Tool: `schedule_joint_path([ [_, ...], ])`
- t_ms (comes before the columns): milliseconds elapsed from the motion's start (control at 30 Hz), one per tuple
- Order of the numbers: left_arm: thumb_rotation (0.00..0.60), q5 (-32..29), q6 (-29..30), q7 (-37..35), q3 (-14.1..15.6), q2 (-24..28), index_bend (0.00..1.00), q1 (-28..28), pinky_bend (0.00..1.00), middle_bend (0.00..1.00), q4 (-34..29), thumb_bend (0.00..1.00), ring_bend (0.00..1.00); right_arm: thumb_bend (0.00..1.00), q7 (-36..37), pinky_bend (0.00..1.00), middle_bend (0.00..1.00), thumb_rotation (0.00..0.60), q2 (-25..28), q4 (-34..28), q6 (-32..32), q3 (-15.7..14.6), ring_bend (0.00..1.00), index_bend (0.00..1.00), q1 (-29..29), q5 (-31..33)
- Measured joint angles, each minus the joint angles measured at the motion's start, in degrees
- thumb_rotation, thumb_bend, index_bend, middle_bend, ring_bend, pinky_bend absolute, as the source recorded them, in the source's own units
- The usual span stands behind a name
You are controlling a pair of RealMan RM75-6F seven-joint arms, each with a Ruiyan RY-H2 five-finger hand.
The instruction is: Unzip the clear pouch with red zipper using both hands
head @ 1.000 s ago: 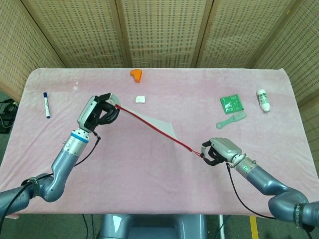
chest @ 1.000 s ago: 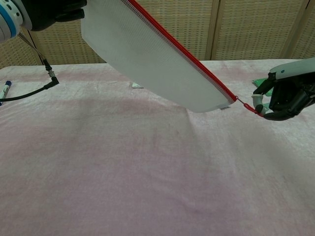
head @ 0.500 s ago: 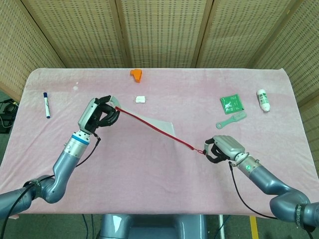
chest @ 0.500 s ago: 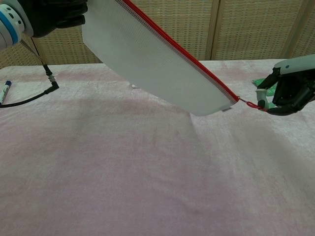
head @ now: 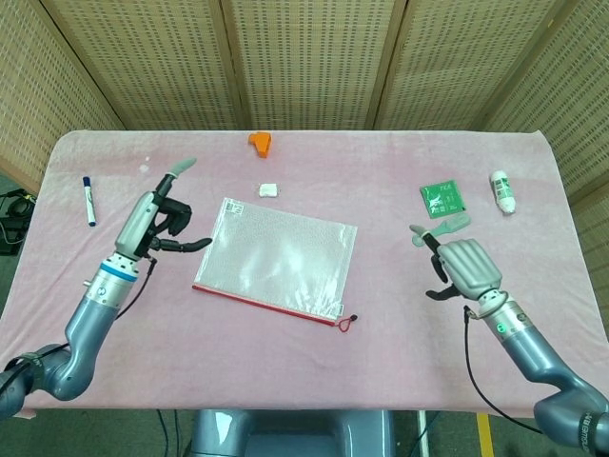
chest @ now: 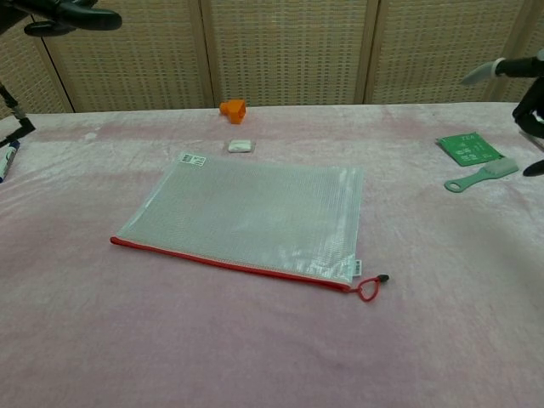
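Observation:
The clear pouch [head: 279, 255] [chest: 246, 208] lies flat on the pink cloth in the middle of the table. Its red zipper [head: 266, 305] [chest: 229, 261] runs along the near edge, with the red pull loop [head: 346, 323] [chest: 368, 289] at the right end. My left hand [head: 162, 213] hovers just left of the pouch, fingers spread, holding nothing. Only its fingertips [chest: 72, 17] show in the chest view. My right hand [head: 463, 268] is well to the right of the pouch, open and empty, and its edge [chest: 527, 89] shows at the chest view's right border.
Behind the pouch lie a small white block [head: 269, 189] and an orange piece [head: 260, 142]. A blue marker [head: 88, 200] lies at far left. At the right sit a green card [head: 442, 199], a green flat tool [head: 442, 228] and a white bottle [head: 502, 191].
Both hands let go: the pouch, stretched in the air between them before, now lies flat on the cloth. The left hand opened and moved left; the right hand opened and drew away right.

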Motion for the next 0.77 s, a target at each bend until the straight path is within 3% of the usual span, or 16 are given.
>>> schedule_joint_path([
  [33, 0.587, -0.2, 0.62, 2.58, 0.3, 0.79, 0.0, 0.63, 0.41, 0.32, -0.55, 0.0, 0.28, 0.0, -0.31, 0.35, 0.26, 0.6, -0.01, 0.3, 1.78, -0.18, 0.24, 0.0, -0.9, -0.78],
  [100, 0.597, -0.77, 2.17, 8.96, 1.17, 2.76, 0.0, 2.31, 0.13, 0.08, -2.02, 0.0, 0.05, 0.0, -1.0, 0.13, 0.06, 0.6, 0.02, 0.96, 5.82, -0.66, 0.04, 0.0, -3.15, -2.56],
  [167, 0.6, -1.5, 3.84, 15.58, 2.27, 4.88, 0.0, 4.27, 0.01, 0.0, -3.74, 0.0, 0.0, 0.0, -1.59, 0.02, 0.0, 0.6, 0.12, 1.35, 8.96, -1.11, 0.0, 0.0, -5.15, -3.87],
  [367, 0.6, -4.11, 10.77, 33.66, 7.13, 10.95, 0.0, 12.52, 0.0, 0.0, -9.51, 0.0, 0.0, 0.0, -3.9, 0.0, 0.0, 0.6, 0.67, 1.21, 18.15, -2.89, 0.0, 0.0, -11.94, -6.69],
  [467, 0.6, -4.31, 16.38, 38.79, 10.43, 12.59, 0.0, 18.08, 0.0, 0.0, -11.18, 0.0, 0.0, 0.0, -5.11, 0.0, 0.0, 0.6, 0.35, 1.18, 22.81, -4.0, 0.0, 0.0, -15.45, -8.21],
  [667, 0.6, -1.1, 24.89, 39.78, 16.69, 13.02, 0.0, 27.38, 0.0, 0.0, -9.86, 0.0, 0.0, 0.0, -6.96, 0.0, 0.0, 0.6, -0.68, 1.61, 29.93, -5.76, 0.0, 0.0, -21.2, -11.06],
  [767, 0.6, 1.16, 25.99, 37.46, 18.29, 12.7, 0.0, 29.73, 0.0, 0.0, -7.66, 0.0, 0.0, 0.0, -7.06, 0.0, 0.0, 0.6, -0.98, 1.91, 32.69, -6.12, 0.0, 0.0, -23.54, -12.33],
])
